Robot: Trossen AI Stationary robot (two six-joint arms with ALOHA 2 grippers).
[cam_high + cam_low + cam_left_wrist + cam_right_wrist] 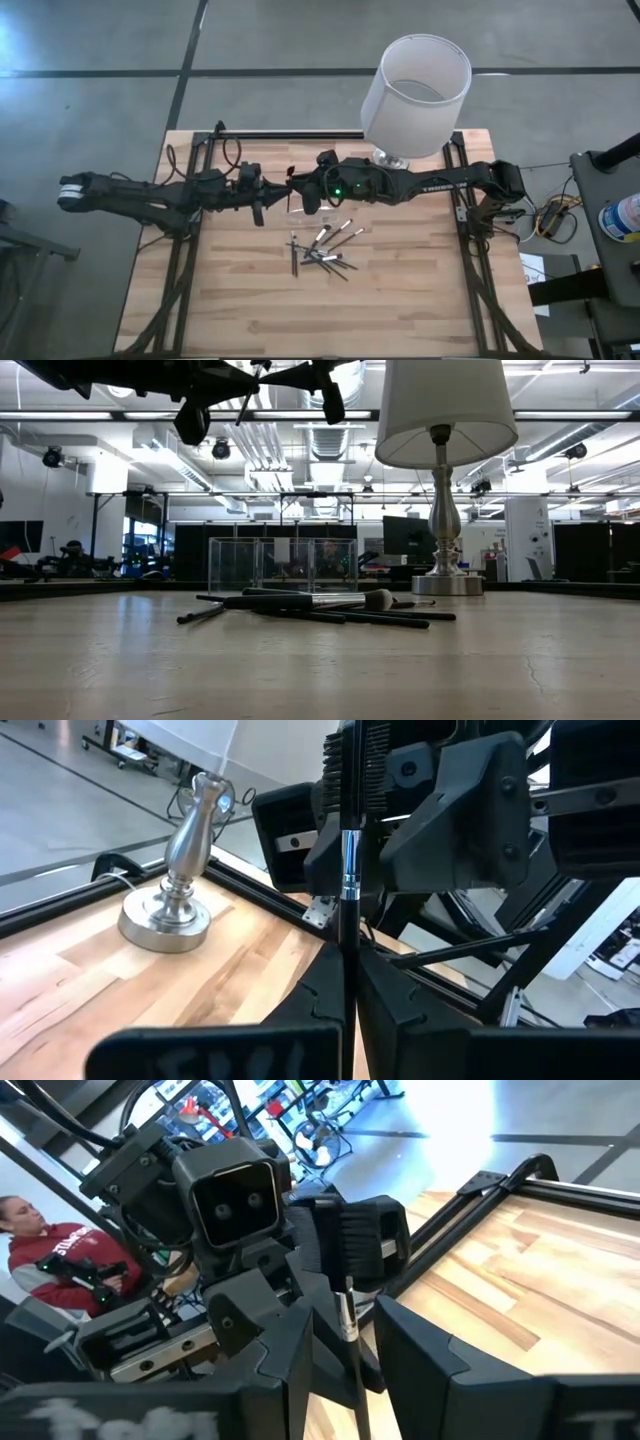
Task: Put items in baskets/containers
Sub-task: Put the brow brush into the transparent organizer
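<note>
1. High view: both arms meet mid-frame, just above centre. The left gripper [268, 192] and right gripper [308, 190] are nose to nose above the clear tray [297, 212], which is only faintly visible. The loose sticks [320, 255] lie piled just below it on the table [420, 300]. The lamp [415, 90] sits upper right, close to the right arm.
2. Low view: the tray shows centre frame behind the stick pile. Both grippers are up at the top edge, well clear of the table. I can't sort which is which here.
3. Left wrist view: my left fingers are clamped on the held stick [348, 870], which runs up the frame's centre. The right gripper's fingers flank its silvery part.
4. Right wrist view: the stick stands between the right fingers with a gap showing on both sides. I read the right gripper as unclenched, not gripping yet.
5. This looks like a handover. To do it well:
   - Centre the right fingers on the shaft and close fully.
   - Only then let the left go.
   - Back the left out straight, so the stick doesn't twist.
   - Lower the stick over the tray, keeping the right elbow off the lamp.
</note>
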